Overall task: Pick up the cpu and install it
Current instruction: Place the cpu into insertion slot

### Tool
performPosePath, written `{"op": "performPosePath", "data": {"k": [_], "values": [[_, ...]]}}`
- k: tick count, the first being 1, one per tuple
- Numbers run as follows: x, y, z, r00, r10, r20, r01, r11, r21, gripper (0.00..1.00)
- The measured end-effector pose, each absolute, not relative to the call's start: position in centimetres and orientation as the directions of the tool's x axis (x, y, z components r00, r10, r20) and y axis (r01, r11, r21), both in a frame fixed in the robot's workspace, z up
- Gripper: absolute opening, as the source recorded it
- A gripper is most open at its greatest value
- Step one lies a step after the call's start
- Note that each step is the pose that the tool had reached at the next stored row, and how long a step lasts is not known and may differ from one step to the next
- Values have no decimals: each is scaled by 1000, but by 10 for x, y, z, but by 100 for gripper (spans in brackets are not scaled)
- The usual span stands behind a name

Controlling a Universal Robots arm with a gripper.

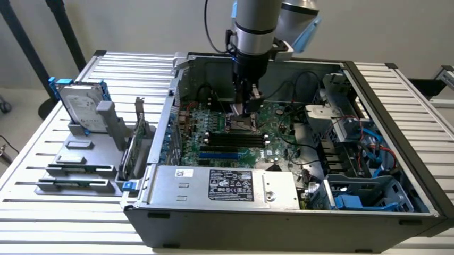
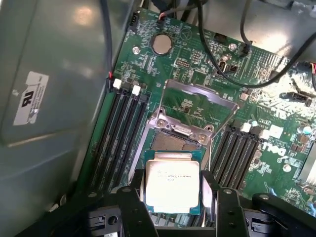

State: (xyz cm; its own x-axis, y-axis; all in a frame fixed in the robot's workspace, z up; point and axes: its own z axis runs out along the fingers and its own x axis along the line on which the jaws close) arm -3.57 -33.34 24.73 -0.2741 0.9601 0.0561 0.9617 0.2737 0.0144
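A: So, from the exterior view's left: the hard drive (image 1: 80, 103) with blue rails stands on edge in the dull grey plastic tray (image 1: 71, 175). I'd judge it is parked upright so its sides stay reachable. It is well apart from the work.

B: Centre?

A: The open steel computer case (image 1: 284, 223) lies on its side, so the green motherboard (image 1: 273, 114) faces up. The gripper (image 1: 248, 109) hangs low over it.

B: Claw?

A: In the wrist view the black fingers (image 2: 133, 197) are set fairly wide, pinching opposite edges of the cpu (image 2: 170, 180). It is flat and square, with a pale silver lid, fine print and a thin dark-green rim. The edge hold likely spares the underside.

B: Where is the chip?

A: At the near edge of the open socket (image 2: 170, 143), whose thin steel load plate (image 2: 197, 106) is tilted up, out of the way. Whether the chip touches the socket, I cannot tell. Black memory slots (image 2: 123, 123) flank the socket.

B: Right?

A: The drive cage (image 1: 354, 199), with blue plastic clips.
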Motion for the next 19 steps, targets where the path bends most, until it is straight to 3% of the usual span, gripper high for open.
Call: {"op": "performPosePath", "data": {"k": [19], "values": [[-36,-333,227,48,997,58,999,-49,13,55]]}}
